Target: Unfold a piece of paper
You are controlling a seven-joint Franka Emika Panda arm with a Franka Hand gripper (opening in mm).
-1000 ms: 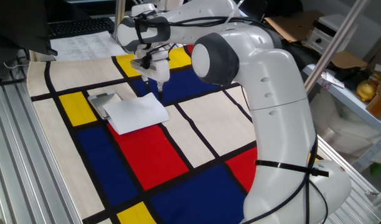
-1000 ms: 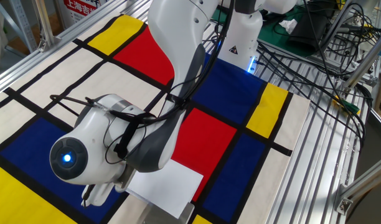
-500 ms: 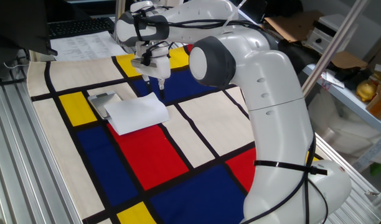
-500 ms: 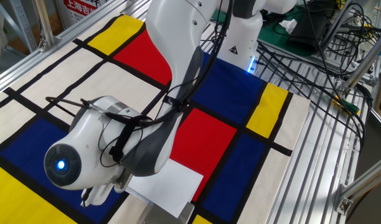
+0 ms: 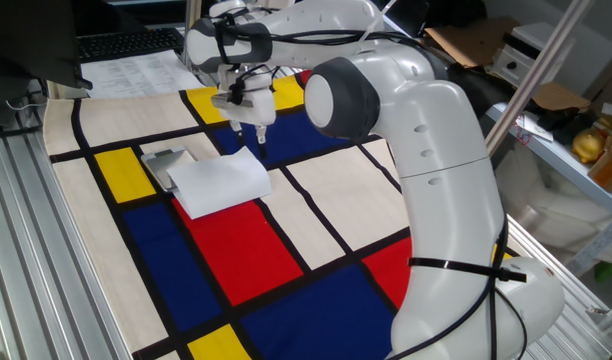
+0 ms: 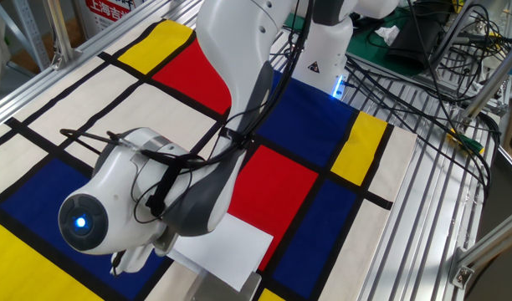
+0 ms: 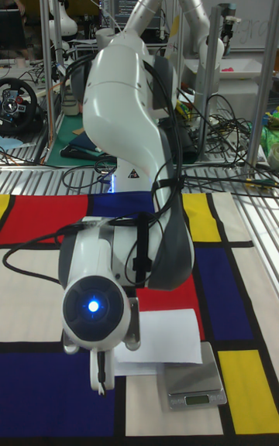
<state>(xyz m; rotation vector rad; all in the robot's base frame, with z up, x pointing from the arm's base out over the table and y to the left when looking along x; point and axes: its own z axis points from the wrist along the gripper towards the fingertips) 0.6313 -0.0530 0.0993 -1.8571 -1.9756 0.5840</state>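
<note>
Gripper [image 5: 260,131]: fingers wide open, empty, risen slightly since a second ago. Piece of paper [image 5: 219,181]: folded, below and beside fingertips, partly over grey plate [image 5: 165,163]. Unfolding not begun.

Spread across the worktop: a cloth of red, blue, yellow and cream rectangles split by black lines [image 5: 286,250]. On it, a small shiny grey metal plate [image 5: 164,165], seemingly a scale with a display at its front edge [image 7: 194,397]. Beyond the cloth's far edge, white sheets with printed text [image 5: 126,72] and a black keyboard [image 5: 126,42]. Off to the side, brown cardboard boxes [image 5: 466,40], tangled black cables [image 6: 423,58].
</note>
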